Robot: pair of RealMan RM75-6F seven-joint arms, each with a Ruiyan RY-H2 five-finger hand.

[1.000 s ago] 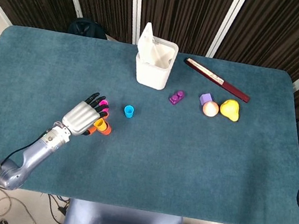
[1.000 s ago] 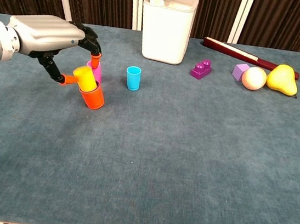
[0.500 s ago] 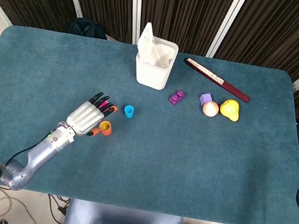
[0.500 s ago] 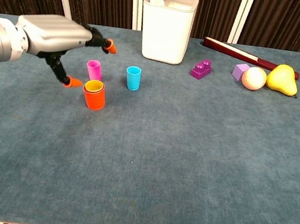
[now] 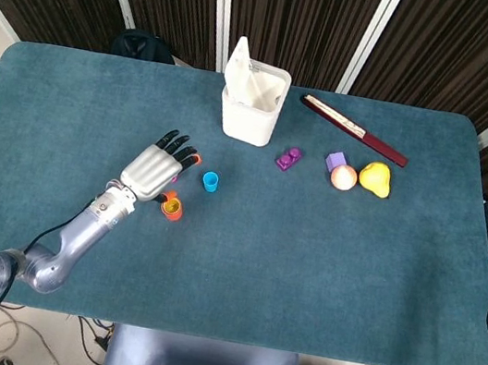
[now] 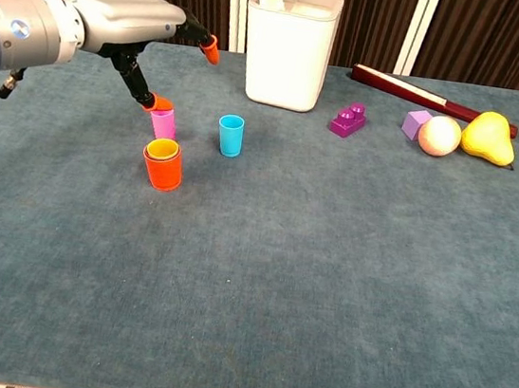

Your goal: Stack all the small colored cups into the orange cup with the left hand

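**Left hand spread above pink cup; yellow cup nested in orange**

Teal felt table fronts dark curtains. Left hand hovers with fingers spread, holding nothing; one orange-tipped finger sits at the rim of the pink cup. Orange cup stands upright just in front of it, yellow cup nested inside. Blue cup stands alone to the right.

Chest view shows the pink cup clearly; head view hides it almost entirely under the hand. Head view shows more of the forearm. White bin, purple brick, pear lie farther off. Right hand appears only at the head view's right edge.
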